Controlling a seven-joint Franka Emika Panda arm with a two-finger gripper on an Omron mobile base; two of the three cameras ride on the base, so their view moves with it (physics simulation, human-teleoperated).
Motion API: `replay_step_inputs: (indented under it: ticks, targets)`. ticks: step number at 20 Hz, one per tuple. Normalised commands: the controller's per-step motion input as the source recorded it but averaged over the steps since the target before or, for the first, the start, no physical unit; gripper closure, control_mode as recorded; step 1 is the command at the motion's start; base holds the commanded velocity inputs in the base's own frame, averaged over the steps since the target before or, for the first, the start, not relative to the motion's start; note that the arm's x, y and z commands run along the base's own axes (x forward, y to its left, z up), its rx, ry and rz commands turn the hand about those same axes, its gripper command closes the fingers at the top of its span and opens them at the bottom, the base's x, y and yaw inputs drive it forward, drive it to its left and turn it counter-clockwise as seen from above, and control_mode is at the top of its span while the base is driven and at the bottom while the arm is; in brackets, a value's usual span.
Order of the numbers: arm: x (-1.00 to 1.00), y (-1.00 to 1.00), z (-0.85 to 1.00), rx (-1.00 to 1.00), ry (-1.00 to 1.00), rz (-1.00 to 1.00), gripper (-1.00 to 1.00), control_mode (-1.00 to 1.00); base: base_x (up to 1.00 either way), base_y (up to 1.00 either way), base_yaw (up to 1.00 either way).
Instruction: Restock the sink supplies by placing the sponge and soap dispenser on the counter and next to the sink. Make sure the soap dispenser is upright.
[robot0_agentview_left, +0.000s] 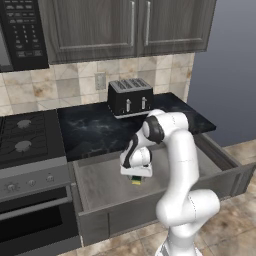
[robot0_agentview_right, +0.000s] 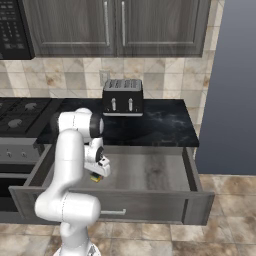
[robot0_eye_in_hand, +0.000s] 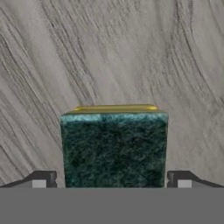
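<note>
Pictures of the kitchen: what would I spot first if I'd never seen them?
The big white robot arm bending down into the open grey drawer. Its open gripper sits right over a green and yellow sponge on the drawer floor. Behind, a black toaster stands on the dark counter.

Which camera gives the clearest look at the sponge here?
The hand view: the sponge lies close up on the grey wood drawer floor, green top facing the camera, between the open gripper. In the left and right base views only a small yellow-green sliver peeks out under the hand.
</note>
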Motion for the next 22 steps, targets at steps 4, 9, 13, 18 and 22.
replay_step_inputs:
  ticks: [4,9,13,18,22]
  targets:
    - [0.00,0.00,-0.20,0.00,0.00,0.00,-1.00,-1.00,0.00,0.00,0.00]
    - [0.00,0.03,-0.22,-0.01,0.00,0.00,1.00,-1.00,0.00,0.00,0.00]
    - [0.00,0.00,-0.10,0.00,0.00,0.00,1.00,-1.00,0.00,0.00,0.00]
    - [0.00,0.00,0.00,0.00,0.00,0.00,1.00,-1.00,0.00,0.00,0.00]
    - [-0.16,-0.01,0.00,0.00,-0.02,0.00,1.00,-1.00,0.00,0.00,0.00]
